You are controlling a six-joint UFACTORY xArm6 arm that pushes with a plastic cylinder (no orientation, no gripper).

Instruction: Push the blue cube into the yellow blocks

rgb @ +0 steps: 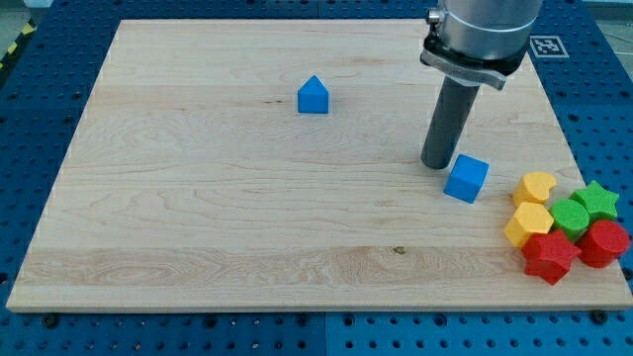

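The blue cube (pixel 466 178) lies at the view's right, a short way left of the yellow blocks. My tip (pixel 436 164) stands just to the upper left of the cube, close to it or touching it. Two yellow blocks sit at the right edge: a heart-like one (pixel 535 187) and a hexagon-like one (pixel 527 223) below it.
A green star (pixel 597 200) and another green block (pixel 568 215) sit right of the yellow ones. A red star (pixel 550 256) and a red block (pixel 603 242) lie below them. A blue house-shaped block (pixel 313 95) sits upper centre. The wooden board (pixel 218 218) has its right edge near the cluster.
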